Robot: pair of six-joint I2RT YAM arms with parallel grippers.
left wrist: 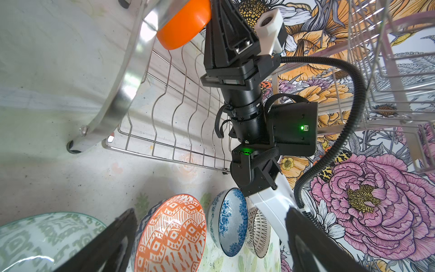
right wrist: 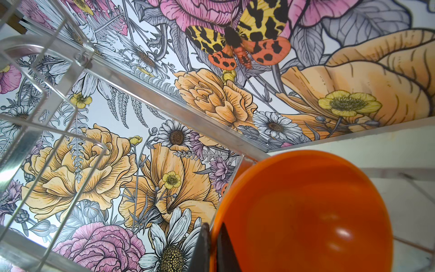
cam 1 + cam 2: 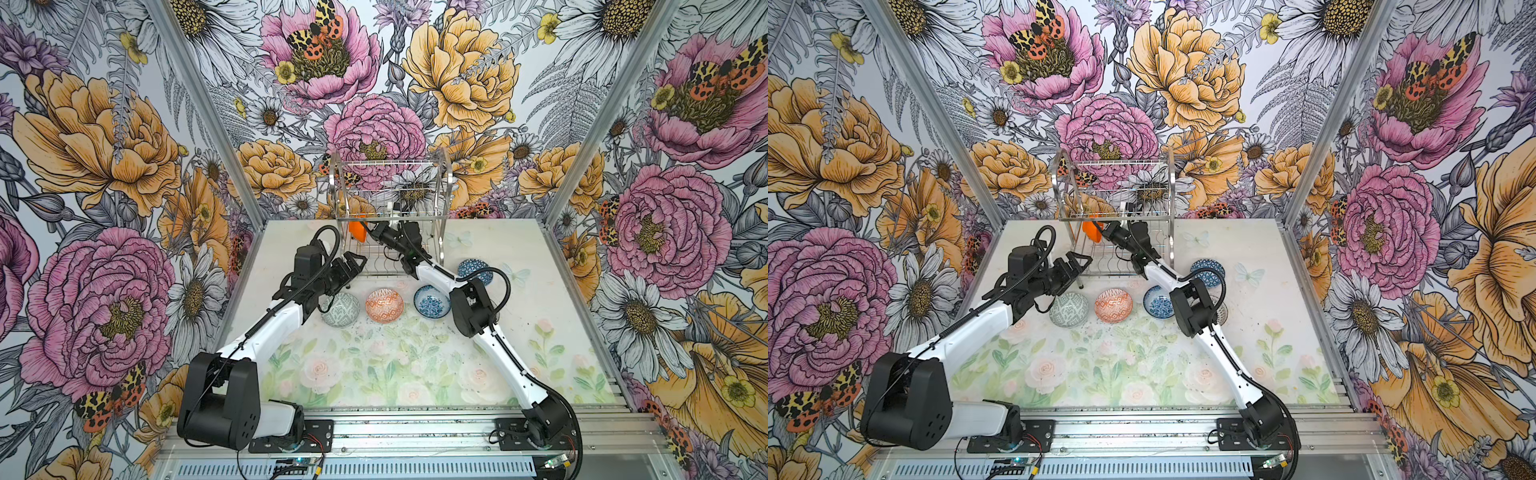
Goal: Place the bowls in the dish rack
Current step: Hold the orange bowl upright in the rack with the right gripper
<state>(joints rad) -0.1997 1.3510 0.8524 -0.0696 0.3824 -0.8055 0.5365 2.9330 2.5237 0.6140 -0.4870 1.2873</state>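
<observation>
Dish rack (image 3: 388,189) lower tier filled by right arm (image 3: 432,276) and orange bowl (image 3: 357,231), upper tier open

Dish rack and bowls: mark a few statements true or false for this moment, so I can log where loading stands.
1. The right gripper is shut on the orange bowl at the dish rack's lower tier. True.
2. The left gripper holds the grey-green bowl. False: it is open and empty; that bowl sits on the table.
3. The orange-white bowl sits between the grey-green bowl and the blue-white bowl. True.
4. Two bowls rest on the rack's upper tier. False: no bowl shows there.
</observation>
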